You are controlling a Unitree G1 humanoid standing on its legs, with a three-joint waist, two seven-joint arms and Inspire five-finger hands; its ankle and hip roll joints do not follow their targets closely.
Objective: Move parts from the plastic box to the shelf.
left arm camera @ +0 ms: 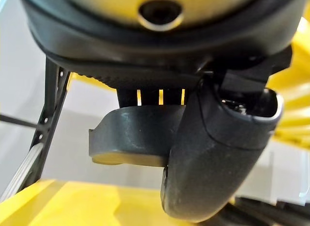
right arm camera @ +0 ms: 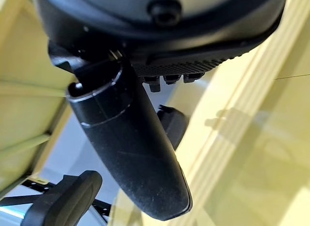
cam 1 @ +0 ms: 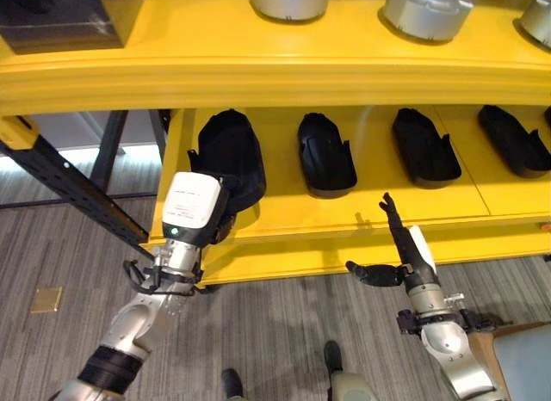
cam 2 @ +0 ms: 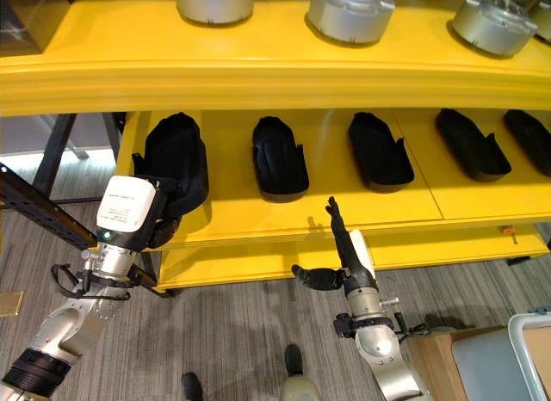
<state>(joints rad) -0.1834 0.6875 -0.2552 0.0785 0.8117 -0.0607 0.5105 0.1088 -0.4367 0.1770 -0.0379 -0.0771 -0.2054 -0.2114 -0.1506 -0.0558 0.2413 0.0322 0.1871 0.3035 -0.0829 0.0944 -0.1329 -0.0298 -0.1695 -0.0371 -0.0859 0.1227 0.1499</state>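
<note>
The left hand (cam 1: 194, 207) has its fingers (left arm camera: 138, 141) curled round a black moulded part (cam 1: 228, 156) above the lower yellow shelf (cam 1: 362, 216), at ten o'clock in the head views. The right hand (cam 1: 405, 246), at five o'clock, is open and empty, fingers straight, just before the shelf edge, well apart from that part.

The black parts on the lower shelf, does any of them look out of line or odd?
Yes. The leftmost black part is held up over the yellow lower shelf's left end, while the other black parts lie flat in a row. The left hand is at it, fingers hidden behind. The right hand is open, empty.
</note>
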